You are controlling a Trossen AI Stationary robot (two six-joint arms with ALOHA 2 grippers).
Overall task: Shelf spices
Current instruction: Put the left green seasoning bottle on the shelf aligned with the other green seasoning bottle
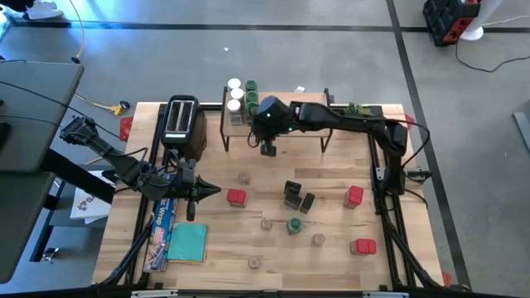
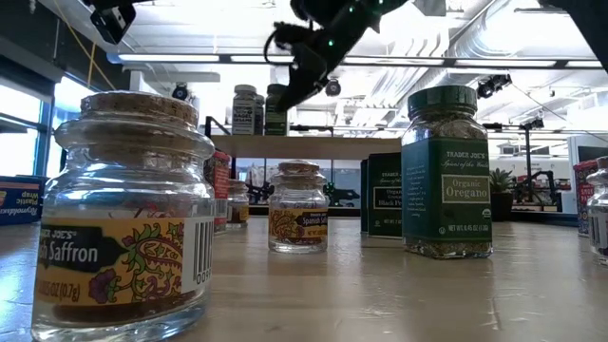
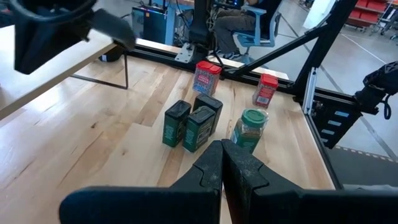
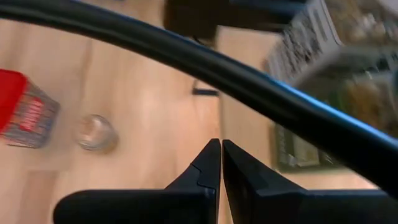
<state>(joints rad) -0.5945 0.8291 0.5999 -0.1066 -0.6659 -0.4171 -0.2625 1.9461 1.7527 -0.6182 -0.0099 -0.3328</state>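
From my remote feed: floor grey concrete w/ dark tape lines. Red/black crates top right corner of high view. Grey desk left of the table. Low view: white ceiling w/ ducts, long strip lights, bright windows at left. Left wrist view: seated person on blue office chair beyond the table.

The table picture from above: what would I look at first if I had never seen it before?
First, the long dark right arm stretched over the light wooden shelf at the table's back, its right gripper empty with fingers shut. A cluster of white-lidded and green-lidded spice jars stands on the shelf's left end. Red tins, black boxes and tiny clear jars are scattered across the table in front.
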